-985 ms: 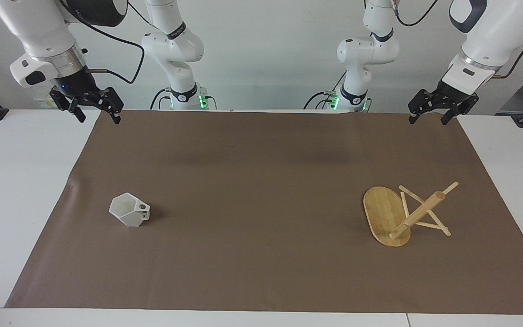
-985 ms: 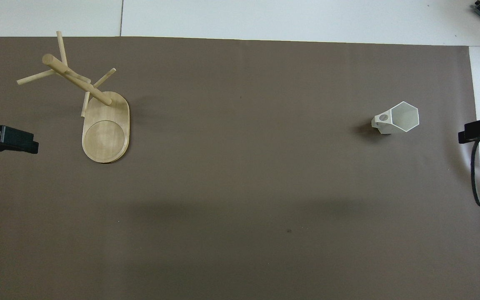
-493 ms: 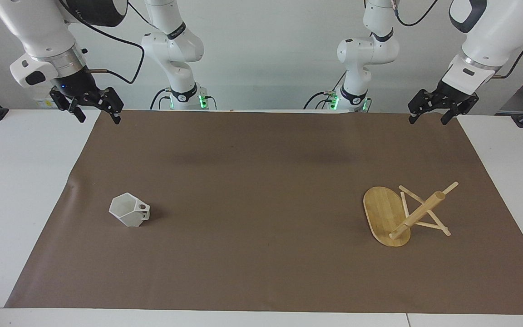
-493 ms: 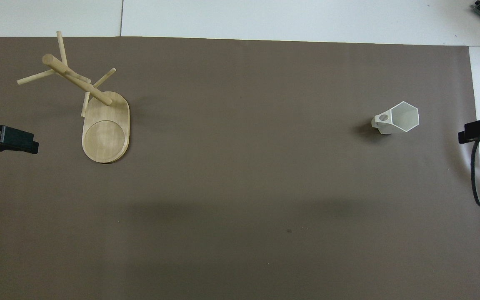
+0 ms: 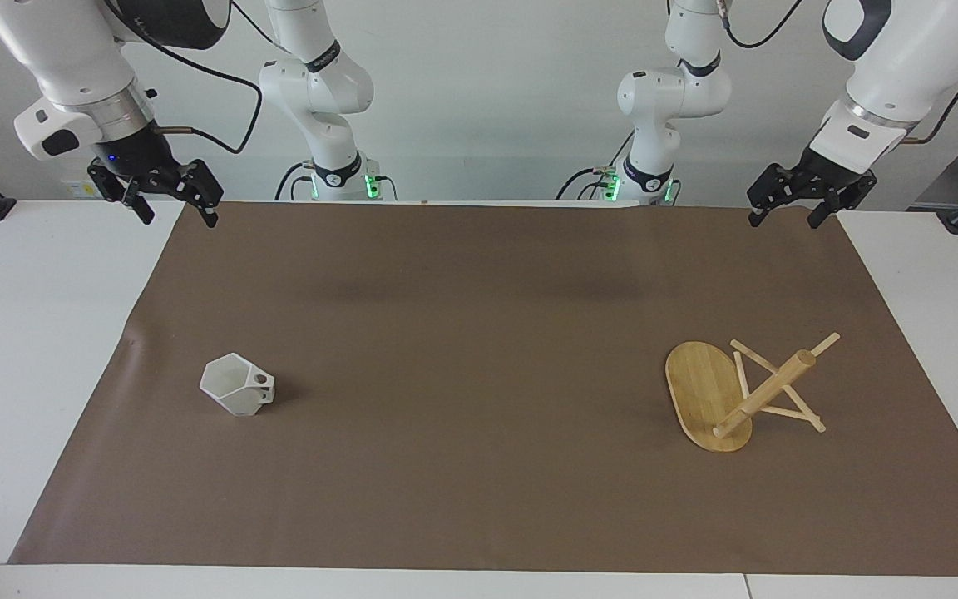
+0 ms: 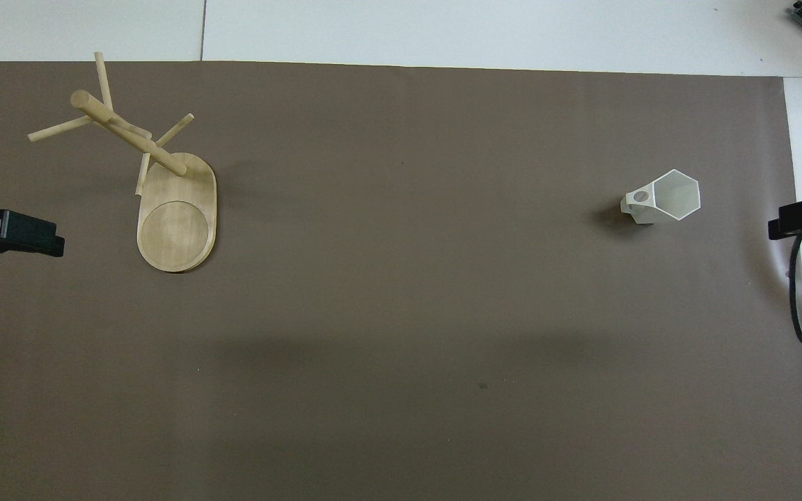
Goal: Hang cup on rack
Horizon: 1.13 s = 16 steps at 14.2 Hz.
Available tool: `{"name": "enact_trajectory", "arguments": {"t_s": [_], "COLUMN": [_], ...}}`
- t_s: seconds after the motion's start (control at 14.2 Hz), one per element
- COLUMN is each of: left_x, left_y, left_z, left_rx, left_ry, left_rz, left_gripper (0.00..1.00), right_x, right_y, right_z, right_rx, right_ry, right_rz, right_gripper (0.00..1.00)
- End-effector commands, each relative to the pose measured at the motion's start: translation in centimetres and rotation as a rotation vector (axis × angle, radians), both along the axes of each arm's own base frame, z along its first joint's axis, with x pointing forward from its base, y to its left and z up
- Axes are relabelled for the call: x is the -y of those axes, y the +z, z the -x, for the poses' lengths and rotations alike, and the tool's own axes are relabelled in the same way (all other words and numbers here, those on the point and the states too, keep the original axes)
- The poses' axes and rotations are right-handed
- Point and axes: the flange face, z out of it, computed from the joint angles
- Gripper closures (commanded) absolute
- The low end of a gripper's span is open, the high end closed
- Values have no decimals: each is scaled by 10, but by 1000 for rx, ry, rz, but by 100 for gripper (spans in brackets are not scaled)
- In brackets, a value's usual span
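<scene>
I saw the cup (image 5: pixel 237 389) upright on the mat (image 5: pixel 479 333) toward the right arm's end of the worktop, the rack (image 5: pixel 708 403) standing well apart toward the left arm's, while my left gripper (image 5: pixel 792 211) and right gripper (image 5: pixel 171 208) hung released and empty over the mat's side edges.

The cup (image 5: pixel 237 389) is plain matte white. The rack (image 5: pixel 741 393) is pale honey bamboo with fine straight grain on its base. A flat, unpatterned brown mat (image 5: pixel 479 349) covers the white worktop (image 5: pixel 30 333). Both pincers are black, on white arms.
</scene>
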Motion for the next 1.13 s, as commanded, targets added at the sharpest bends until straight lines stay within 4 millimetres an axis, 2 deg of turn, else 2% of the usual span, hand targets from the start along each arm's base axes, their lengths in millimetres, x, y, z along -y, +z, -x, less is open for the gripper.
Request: {"name": "enact_trajectory", "arguments": {"t_s": [0.0, 0.28, 0.42, 0.7, 0.84, 1.06], "left_x": [-4, -4, -4, -3, -3, -3], "left_y": [3, 3, 3, 3, 3, 3], "left_z": [6, 6, 6, 6, 6, 6], "left_rx": [-5, -5, -6, -7, -5, -7], "left_ry": [-7, -7, -6, -9, -9, -7], "left_rz": [-20, -20, -19, -19, -20, -19], "left_gripper": [0, 0, 0, 0, 0, 0], "right_x": [4, 7, 8, 27, 37, 60], "right_y": [-2, -26, -46, -90, -110, -145], "right_z": [-2, -11, -18, -33, -43, -57], "right_rx": [57, 160, 173, 176, 171, 176], "right_ry": [11, 7, 6, -14, 30, 44], "right_rz": [-12, 4, 5, 18, 30, 41], "right_gripper": [0, 0, 0, 0, 0, 0]}}
